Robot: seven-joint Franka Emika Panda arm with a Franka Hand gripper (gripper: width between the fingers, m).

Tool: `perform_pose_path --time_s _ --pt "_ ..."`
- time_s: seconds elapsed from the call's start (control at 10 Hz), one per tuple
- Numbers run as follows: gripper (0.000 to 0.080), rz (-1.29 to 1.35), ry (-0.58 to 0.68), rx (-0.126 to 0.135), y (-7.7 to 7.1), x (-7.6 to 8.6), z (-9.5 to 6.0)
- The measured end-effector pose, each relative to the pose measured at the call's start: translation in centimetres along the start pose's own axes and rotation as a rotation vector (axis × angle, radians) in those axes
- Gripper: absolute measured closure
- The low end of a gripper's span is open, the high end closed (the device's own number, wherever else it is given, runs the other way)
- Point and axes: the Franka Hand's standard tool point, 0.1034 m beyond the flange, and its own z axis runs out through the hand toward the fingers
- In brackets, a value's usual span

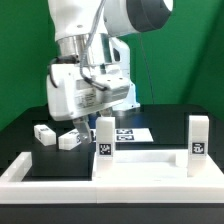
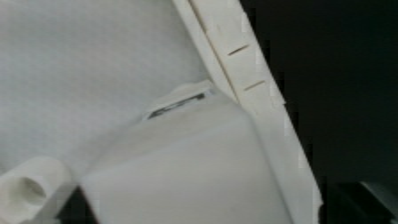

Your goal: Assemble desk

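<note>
The white tabletop panel (image 1: 150,160) lies flat inside the low border wall. Two leg blocks stand upright on it, one near the middle (image 1: 105,140) and one at the exterior view's right (image 1: 198,136). Two more leg blocks (image 1: 43,133) (image 1: 68,140) lie loose on the black table at the exterior view's left. My gripper (image 1: 88,120) hangs low just behind the middle upright leg and beside the nearer loose leg. Its fingers are visible below the hand. The wrist view is filled by blurred white surfaces (image 2: 125,90) and a long white edge (image 2: 235,65).
The low white U-shaped border wall (image 1: 30,170) runs along the front and the sides. The marker board (image 1: 128,132) lies flat behind the middle leg. A green backdrop stands behind the table.
</note>
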Motion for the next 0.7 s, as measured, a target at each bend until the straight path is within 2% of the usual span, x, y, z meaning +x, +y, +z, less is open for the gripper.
perform_pose_path --time_s 0.1,0.2,0.6,0.7 --pt "0.0194 -0.001 -0.006 0.005 0.05 -0.33 -0.39" --pt "0.0157 0.000 -0.003 0.003 0.08 -0.16 -0.16" --pt "0.0151 -0.001 -0.002 0.000 0.17 -0.18 0.00" --pt "0.0151 -0.009 -0.002 -0.011 0.31 -0.45 0.12"
